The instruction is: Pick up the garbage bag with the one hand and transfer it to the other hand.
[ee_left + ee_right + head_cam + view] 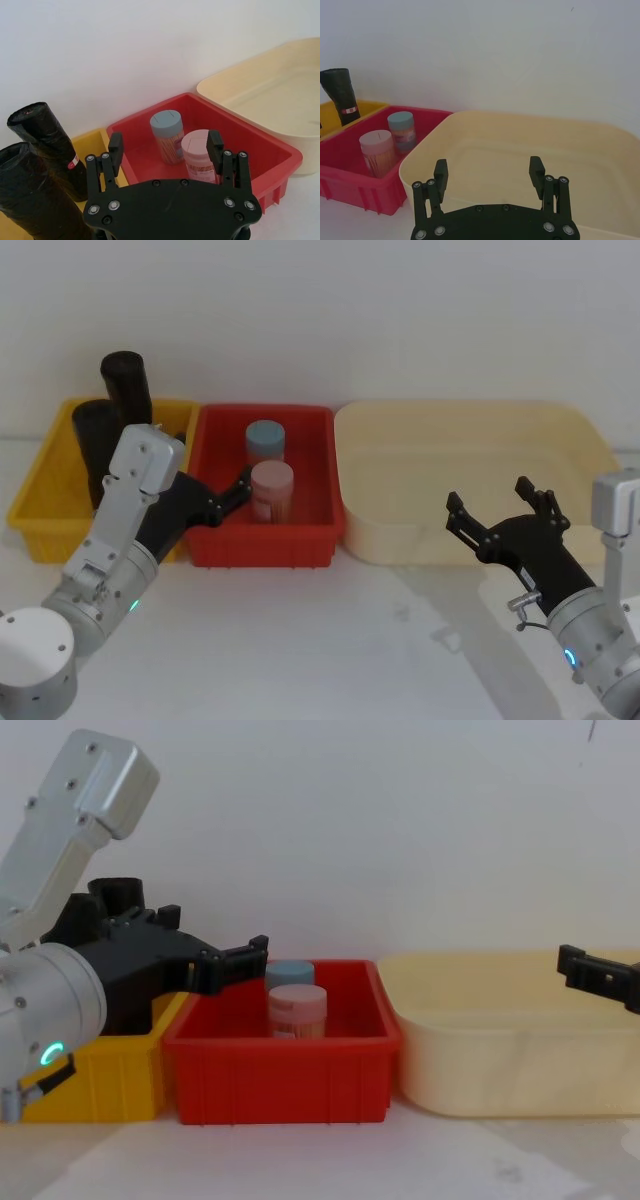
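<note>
The garbage bag, a black roll with a red-and-white label band, stands upright at the back of the yellow bin. It also appears in the right wrist view. A second, similar black roll stands just in front of it. My left gripper, on the green-ringed arm, hovers open over the border of the yellow and red bins, to the right of the rolls and touching neither. My right gripper, on the blue-ringed arm, is open and empty at the cream tub's front rim.
A red bin in the middle holds a blue-lidded jar and a pink-lidded jar. A large cream tub sits at the right. White tabletop stretches in front of the bins; a wall stands close behind.
</note>
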You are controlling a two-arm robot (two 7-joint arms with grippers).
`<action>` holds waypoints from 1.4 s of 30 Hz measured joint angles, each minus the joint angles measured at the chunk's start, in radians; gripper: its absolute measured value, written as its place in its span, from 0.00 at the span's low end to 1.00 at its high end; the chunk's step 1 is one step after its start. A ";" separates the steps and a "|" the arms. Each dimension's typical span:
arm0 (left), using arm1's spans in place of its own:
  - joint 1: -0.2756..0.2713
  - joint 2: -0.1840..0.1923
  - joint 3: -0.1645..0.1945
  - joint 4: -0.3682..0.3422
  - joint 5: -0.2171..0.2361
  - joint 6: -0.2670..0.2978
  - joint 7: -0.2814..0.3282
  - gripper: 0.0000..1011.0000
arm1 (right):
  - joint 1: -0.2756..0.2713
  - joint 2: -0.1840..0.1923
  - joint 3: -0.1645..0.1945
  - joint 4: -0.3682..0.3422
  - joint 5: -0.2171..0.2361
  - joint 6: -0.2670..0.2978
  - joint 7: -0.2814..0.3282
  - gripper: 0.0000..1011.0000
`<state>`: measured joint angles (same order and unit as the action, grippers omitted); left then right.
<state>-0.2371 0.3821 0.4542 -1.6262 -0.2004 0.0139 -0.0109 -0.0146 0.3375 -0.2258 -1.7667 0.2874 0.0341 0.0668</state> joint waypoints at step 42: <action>0.028 0.058 -0.033 -0.071 -0.021 0.037 -0.045 0.99 | 0.025 -0.002 0.017 0.006 0.078 0.042 0.073 0.99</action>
<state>-0.2093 0.4399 0.4209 -1.6970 -0.2210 0.0512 -0.0563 0.0105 0.3357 -0.2085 -1.7611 0.3652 0.0757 0.1401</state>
